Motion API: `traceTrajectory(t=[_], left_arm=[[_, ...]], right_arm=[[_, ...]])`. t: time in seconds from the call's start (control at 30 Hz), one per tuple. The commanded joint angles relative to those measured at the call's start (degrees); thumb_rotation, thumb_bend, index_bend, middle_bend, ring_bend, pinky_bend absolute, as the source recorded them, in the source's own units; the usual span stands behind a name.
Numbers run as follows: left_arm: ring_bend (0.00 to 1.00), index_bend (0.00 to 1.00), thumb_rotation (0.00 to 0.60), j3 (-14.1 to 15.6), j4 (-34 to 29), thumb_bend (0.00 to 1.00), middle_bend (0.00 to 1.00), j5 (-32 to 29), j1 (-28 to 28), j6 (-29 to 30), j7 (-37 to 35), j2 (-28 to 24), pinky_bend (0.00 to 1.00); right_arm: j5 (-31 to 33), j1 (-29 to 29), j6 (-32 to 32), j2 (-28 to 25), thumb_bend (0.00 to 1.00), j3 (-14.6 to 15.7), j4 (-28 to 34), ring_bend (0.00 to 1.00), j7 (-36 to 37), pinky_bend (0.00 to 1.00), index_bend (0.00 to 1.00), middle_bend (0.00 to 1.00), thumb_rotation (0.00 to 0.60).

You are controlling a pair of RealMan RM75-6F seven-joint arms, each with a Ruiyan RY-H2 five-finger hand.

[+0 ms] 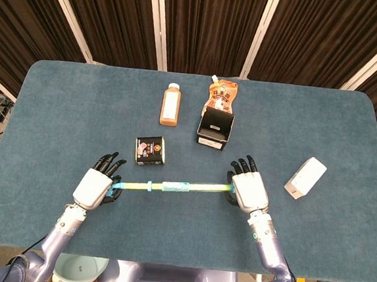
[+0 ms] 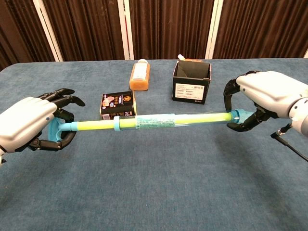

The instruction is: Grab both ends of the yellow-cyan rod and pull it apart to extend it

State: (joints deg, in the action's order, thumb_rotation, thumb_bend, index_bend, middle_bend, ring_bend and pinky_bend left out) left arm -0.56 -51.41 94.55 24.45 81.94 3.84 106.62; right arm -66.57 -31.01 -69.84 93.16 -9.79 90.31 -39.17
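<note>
Chest view, reading across from the left: the left hand (image 2: 26, 124) is wrapped round the cyan T-shaped end of the yellow-cyan rod (image 2: 154, 121), dark fingers (image 2: 57, 142) curled under and over the handle; the rod runs from there almost level across the middle of the scene, lifted clear of the table (image 2: 159, 192), with a cyan collar and a patterned cyan sleeve near its midpoint and yellow showing on either side; at its far end the right hand (image 2: 262, 98) is closed round the cyan tip, fingers hooked over the top and thumb beneath.

Head view shows the same grip from above: the left hand (image 1: 95, 187) at the left end, the rod (image 1: 171, 185) lying between the two hands and tilted slightly up toward the right, the right hand (image 1: 250, 189) at the right end.

Behind the rod, from left to right: a small black box (image 1: 149, 149) lies just beyond the left half of the rod; an orange bottle (image 1: 170, 104) lies on its side farther back; an open black carton (image 1: 215, 128) stands behind the right half, with an orange pouch (image 1: 223, 95) touching its far side; a white box (image 1: 305, 177) sits well apart to the right of the right hand.
</note>
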Motion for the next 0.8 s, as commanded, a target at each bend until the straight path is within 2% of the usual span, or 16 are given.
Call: traceTrajectory(t=[0.03,0.8], left_arm=[[0.05,0.7,0.6,0.07,-0.8,0.51,0.18,0.03,-0.31,0.57,0.17,-0.79,0.16],[0.05,0.7,0.6,1.33,-7.73,0.51,0.19,4.18,-2.77,9.25,2.43,-7.58,0.16]], right_arm=[[0.4,0.07,-0.08,-0.46,0.39,-0.31,0.13,0.18,0.21,0.1,0.9,0.28,0.6],[2.74,0.69,0.13,-4.46,0.38,-1.72,0.32,0.19,3.49,0.11,0.92,0.3,0.6]])
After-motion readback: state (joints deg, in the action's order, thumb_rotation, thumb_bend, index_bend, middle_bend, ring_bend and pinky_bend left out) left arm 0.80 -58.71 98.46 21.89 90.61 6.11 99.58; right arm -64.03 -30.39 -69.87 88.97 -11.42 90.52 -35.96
